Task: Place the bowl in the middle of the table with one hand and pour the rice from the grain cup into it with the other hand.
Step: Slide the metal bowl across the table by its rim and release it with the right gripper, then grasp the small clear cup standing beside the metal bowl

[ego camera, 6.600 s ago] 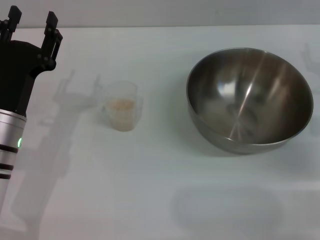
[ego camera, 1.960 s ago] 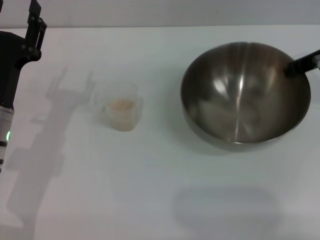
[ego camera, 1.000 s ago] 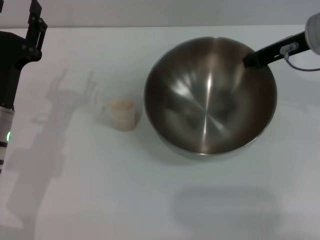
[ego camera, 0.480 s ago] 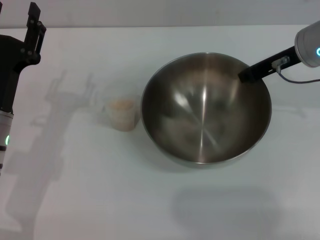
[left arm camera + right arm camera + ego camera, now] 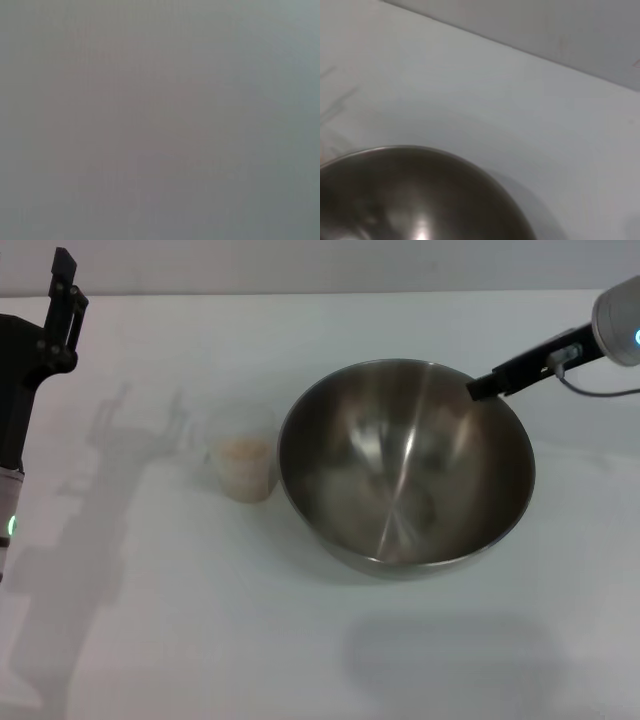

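Observation:
The bowl (image 5: pixel 405 470), wide and shiny steel, stands near the middle of the white table (image 5: pixel 300 640), its inside bare. My right gripper (image 5: pixel 478 388) reaches in from the far right and is opening at the bowl's far right rim, letting it go. The right wrist view shows the bowl's rim (image 5: pixel 420 200) from close up over the table (image 5: pixel 470 90). The grain cup (image 5: pixel 243 465) stands upright just left of the bowl, with the rice (image 5: pixel 243 450) inside. My left gripper (image 5: pixel 55 290) hangs open at the far left, well away from the cup. The left wrist view shows only plain grey.
The table's far edge (image 5: pixel 300 292) runs along the top of the head view. Shadows of the left arm fall on the tabletop left of the cup.
The right gripper has brought the bowl from the right side towards the middle, up close to the cup, and lowered it a little over the last second. The left arm has barely moved.

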Robot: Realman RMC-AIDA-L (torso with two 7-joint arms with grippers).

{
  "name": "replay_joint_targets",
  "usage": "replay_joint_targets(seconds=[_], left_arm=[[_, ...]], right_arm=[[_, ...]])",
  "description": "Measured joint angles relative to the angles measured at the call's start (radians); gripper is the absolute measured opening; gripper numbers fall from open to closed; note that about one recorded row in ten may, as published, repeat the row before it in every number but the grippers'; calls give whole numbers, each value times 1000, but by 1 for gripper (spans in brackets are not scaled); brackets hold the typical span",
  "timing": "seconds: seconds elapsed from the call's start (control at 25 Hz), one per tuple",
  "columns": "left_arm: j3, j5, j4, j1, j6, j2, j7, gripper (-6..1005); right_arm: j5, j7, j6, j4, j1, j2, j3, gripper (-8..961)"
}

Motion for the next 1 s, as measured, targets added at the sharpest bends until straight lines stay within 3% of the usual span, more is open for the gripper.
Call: replay_joint_targets(seconds=[0.24, 0.48, 0.76, 1.0], left_arm=[[0, 0, 0, 6, 18, 1, 0, 666], [0, 0, 2, 6, 19, 1, 0, 667], [0, 0, 5, 6, 17, -1, -2, 666], [4, 0, 6, 8, 13, -1, -14, 667]], right_arm=[[-1, 3, -74, -160, -47, 1, -32, 474], [88, -34, -222, -231, -92, 5, -50, 548], [257, -215, -669, -246, -235, 8, -206, 547], [390, -358, -1188, -191, -337, 13, -400, 547]])
